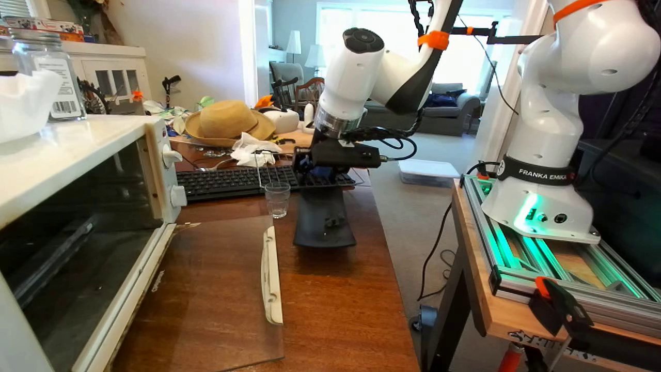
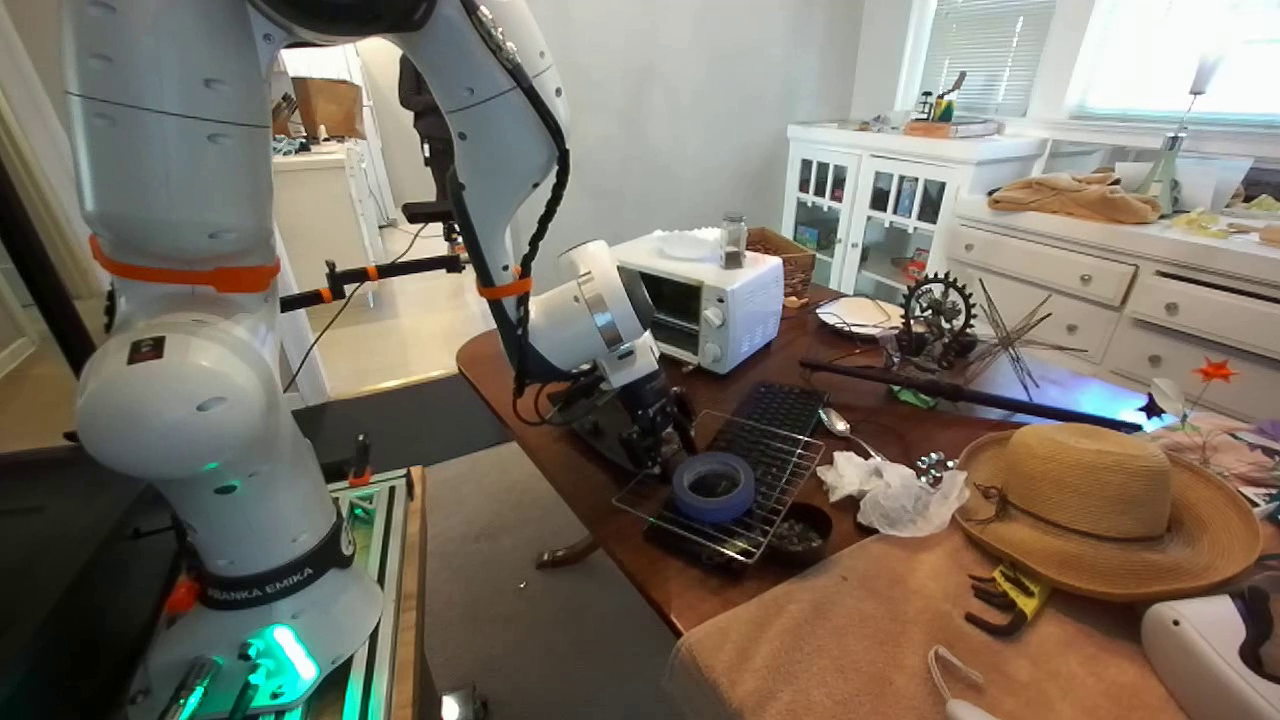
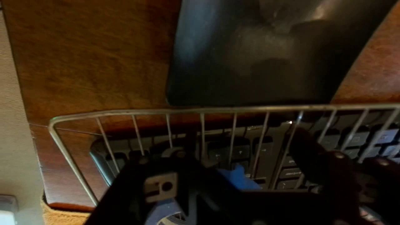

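from left to right in an exterior view, a black curved tray (image 3: 265,68) lies on the wooden table (image 1: 335,305), near the gripper (image 3: 245,137). the gripper's fingers stand well apart, with bars of the wire rack (image 3: 218,110) and keys of the black keyboard (image 2: 775,410) showing in the gap; the wrist view is dark at the fingertips, so i cannot tell whether they touch the bars. farther back, a white toaster oven (image 2: 750,310) carries a metal-lidded glass jar (image 2: 733,245). a roll of blue painter's tape (image 2: 712,510) lies flat on the rack, near the gripper, and the rack sits over the keyboard. a small dark bowl (image 2: 805,530) is just beside the rack; then come a metal spoon (image 2: 834,420), a crumpled white sheet (image 2: 895,495) and, farther right, a straw hat (image 2: 1090,480) resting on a tan towel (image 2: 850,630).
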Motion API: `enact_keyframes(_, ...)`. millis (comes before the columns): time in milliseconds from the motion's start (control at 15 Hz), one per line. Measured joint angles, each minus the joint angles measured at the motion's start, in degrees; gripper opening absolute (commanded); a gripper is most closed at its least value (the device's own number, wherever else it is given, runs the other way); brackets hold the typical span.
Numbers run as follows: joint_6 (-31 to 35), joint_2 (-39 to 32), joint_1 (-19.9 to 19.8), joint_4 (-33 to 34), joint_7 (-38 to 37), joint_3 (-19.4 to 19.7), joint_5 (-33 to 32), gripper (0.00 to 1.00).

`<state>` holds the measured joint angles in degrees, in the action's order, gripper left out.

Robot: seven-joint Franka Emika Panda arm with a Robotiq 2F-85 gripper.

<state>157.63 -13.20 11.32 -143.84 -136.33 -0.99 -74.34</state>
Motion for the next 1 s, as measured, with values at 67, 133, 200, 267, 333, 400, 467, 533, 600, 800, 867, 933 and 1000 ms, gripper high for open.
enact_keyframes(67,0.0,0.01,0.0,0.05,0.01,-0.01,0.21,1.0)
enact_keyframes(133,-0.02,0.07,0.0,0.07,0.05,-0.01,0.48,1.0)
enact_keyframes(200,-0.04,0.18,0.0,0.07,0.12,-0.03,0.71,1.0)
enact_keyframes(267,-0.08,0.33,0.0,0.07,0.14,-0.06,0.89,1.0)
enact_keyframes(333,-0.13,0.56,0.0,0.05,0.16,-0.12,0.99,1.0)
enact_keyframes(400,-0.16,0.96,0.0,-0.04,0.21,-0.21,1.03,1.0)
enact_keyframes(467,-0.22,1.54,0.0,-0.24,0.35,-0.33,1.08,1.0)
enact_keyframes(533,-0.26,2.35,0.0,-0.6,0.63,-0.51,1.14,1.0)
enact_keyframes(600,-0.28,3.41,0.0,-1.16,1.08,-0.74,1.36,1.0)
enact_keyframes(800,-1.25,8.42,0.13,-4.04,2.94,-1.85,2.26,1.0)
enact_keyframes(867,-2.46,10.48,0.35,-5.11,3.49,-2.31,2.7,1.0)
enact_keyframes(933,-3.74,12.55,0.62,-6.13,4.08,-2.73,3.13,1.0)
enact_keyframes(1000,-5.21,14.65,0.91,-7.12,4.59,-3.15,3.34,1.0)
